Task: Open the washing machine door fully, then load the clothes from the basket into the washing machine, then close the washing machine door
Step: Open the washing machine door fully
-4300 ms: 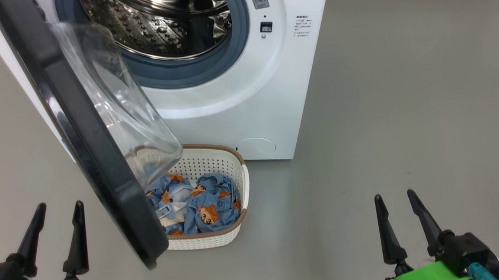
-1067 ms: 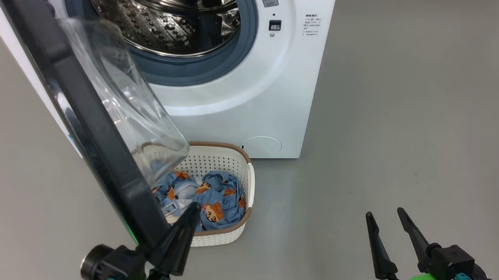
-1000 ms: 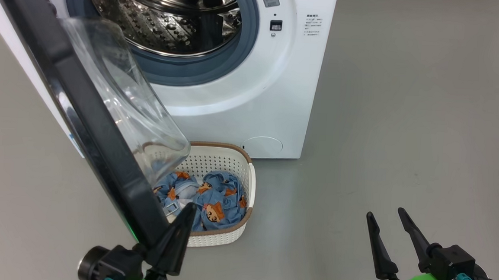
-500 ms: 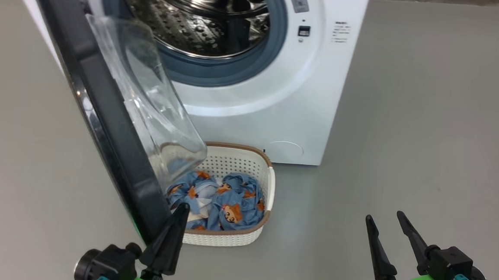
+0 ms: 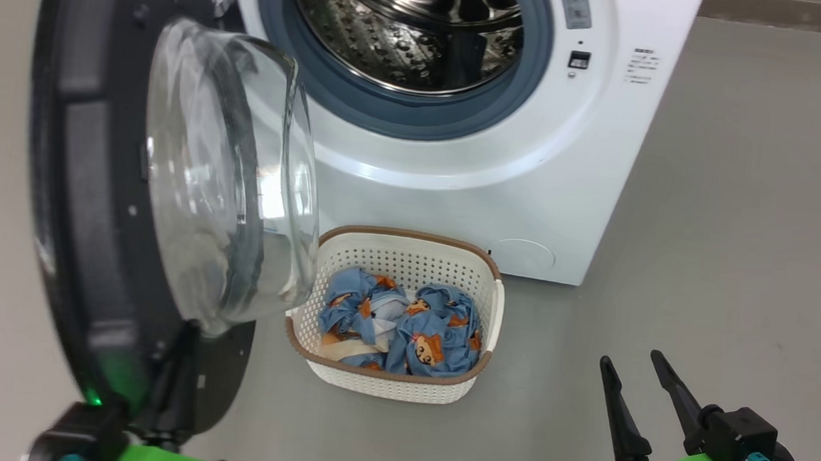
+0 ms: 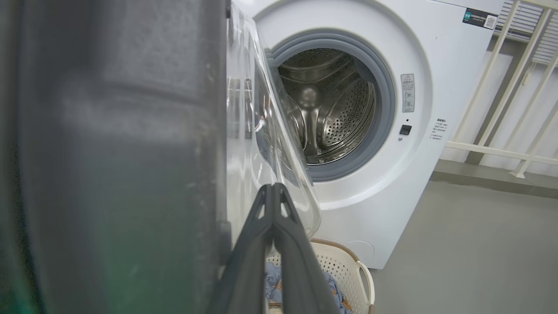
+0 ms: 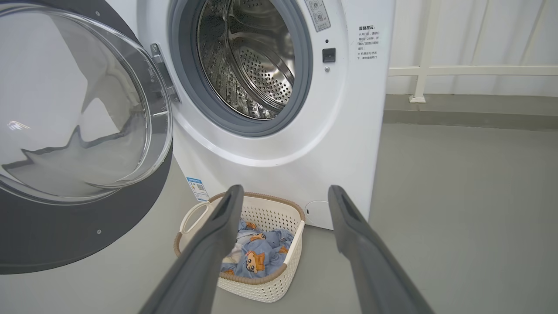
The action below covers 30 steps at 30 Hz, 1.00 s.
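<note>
The washing machine [image 5: 527, 181] stands with its steel drum [image 5: 422, 39] exposed. Its black washing machine door [image 5: 77, 203] is swung wide to the left, glass bowl [image 5: 221, 176] facing me. My left gripper [image 5: 182, 348] is shut with nothing in it, its fingers lying against the door's lower inner rim; the left wrist view has the left gripper [image 6: 273, 186] beside the door [image 6: 109, 152]. The basket [image 5: 410, 234] sits on the floor before the machine, holding the blue clothes [image 5: 419, 324]. My right gripper [image 5: 628, 358] hangs open at the lower right, away from the basket [image 7: 261, 279] and clothes [image 7: 257, 255].
Grey floor [image 5: 737, 243] spreads out to the right of the machine. A white railing [image 7: 436, 69] runs along the wall behind it. The machine's front carries a round flap [image 5: 521, 255] and a blue sticker [image 7: 197, 187] low down.
The door has swung much further open to the left, with my shut left gripper following at its lower rim. The head view has shifted too. The right gripper has moved sideways and slightly down.
</note>
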### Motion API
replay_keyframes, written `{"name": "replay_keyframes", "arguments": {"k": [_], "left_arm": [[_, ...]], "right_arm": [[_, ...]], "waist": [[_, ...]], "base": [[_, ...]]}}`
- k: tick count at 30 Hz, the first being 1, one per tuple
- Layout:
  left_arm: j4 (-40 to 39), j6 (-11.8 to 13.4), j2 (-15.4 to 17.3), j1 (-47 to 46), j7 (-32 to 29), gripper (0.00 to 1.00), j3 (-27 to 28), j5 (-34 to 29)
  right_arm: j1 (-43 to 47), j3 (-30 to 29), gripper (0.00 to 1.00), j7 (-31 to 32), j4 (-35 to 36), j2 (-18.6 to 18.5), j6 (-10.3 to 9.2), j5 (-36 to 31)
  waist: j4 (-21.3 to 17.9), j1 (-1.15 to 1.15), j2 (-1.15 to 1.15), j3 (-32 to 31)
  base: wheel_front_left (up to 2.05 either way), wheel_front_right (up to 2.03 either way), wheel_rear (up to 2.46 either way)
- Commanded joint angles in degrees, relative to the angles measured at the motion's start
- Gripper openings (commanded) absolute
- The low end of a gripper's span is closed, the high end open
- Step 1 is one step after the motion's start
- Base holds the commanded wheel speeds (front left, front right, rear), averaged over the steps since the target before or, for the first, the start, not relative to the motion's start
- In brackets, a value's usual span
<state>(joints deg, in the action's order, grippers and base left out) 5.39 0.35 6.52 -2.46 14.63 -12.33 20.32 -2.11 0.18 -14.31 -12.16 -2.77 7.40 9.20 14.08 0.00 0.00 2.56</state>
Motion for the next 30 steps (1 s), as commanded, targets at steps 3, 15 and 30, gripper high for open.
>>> {"name": "replay_keyframes", "arguments": {"k": [3, 15, 30], "left_arm": [[-1.47, 1.47, 1.88, -0.27, 0.36, 0.00, 6.08, 0.80], [-0.67, 3.43, 2.56, -0.64, 0.37, 0.00, 15.61, 2.51], [6.19, 2.53, 2.12, -5.45, 0.37, 0.00, 28.31, 4.04]], "right_arm": [[-1.18, 1.85, 1.00, -0.69, 1.02, -0.10, 0.09, 0.25], [-1.77, 1.96, 1.00, -0.69, 0.59, -0.10, 0.09, -0.02], [-2.85, 1.88, 1.00, -0.69, 0.68, -0.10, 0.09, -1.01]], "waist": [[1.26, 0.00, 0.00, 0.29], [1.04, 0.00, 0.00, 1.44], [-0.04, 0.00, 0.00, 4.27]], "base": [[0.00, 0.00, 0.00], [0.00, 0.00, 0.00], [0.00, 0.00, 0.00]]}}
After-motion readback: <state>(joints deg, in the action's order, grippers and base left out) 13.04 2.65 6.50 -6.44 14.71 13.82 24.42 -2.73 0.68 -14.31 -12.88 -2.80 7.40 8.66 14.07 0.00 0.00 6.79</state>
